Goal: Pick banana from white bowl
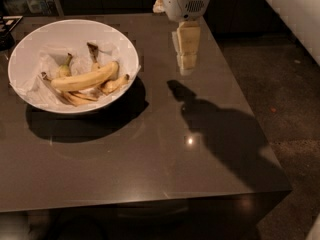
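Note:
The white bowl [120,44] stands on the left half of the dark table, lined with crumpled white paper. The banana [86,77], plump and pale yellow, lies across its middle, on top of several thinner bananas or peels with brown ends [114,84]. My gripper [186,58] hangs from the white wrist at the top centre, pointing down above the table. It is to the right of the bowl, well apart from it and from the banana. It holds nothing that I can see.
The dark grey table [150,164] has its right edge and front edge in view; speckled floor lies to the right. The arm's shadow [215,129] falls across the table's right part. Dark cabinets and small items stand at the back left.

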You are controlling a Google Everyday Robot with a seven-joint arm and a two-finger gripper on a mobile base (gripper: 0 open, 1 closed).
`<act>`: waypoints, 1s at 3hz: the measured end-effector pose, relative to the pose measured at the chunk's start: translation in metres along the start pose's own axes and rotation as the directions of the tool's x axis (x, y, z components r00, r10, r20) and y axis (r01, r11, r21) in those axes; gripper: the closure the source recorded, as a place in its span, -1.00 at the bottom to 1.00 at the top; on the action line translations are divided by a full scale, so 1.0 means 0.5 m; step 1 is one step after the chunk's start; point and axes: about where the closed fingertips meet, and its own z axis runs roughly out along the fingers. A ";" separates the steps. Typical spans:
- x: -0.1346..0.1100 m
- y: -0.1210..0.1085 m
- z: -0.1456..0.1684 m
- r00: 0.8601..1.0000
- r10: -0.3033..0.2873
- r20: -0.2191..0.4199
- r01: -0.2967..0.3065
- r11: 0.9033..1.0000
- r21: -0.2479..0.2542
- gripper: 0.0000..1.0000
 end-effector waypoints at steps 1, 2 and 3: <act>-0.030 -0.032 0.019 1.000 -0.006 0.016 0.006 1.000 -0.003 -1.00; -0.083 -0.094 0.051 1.000 -0.025 0.005 0.025 0.999 -0.023 -1.00; -0.160 -0.145 0.079 0.999 -0.045 0.020 0.045 0.998 -0.037 -1.00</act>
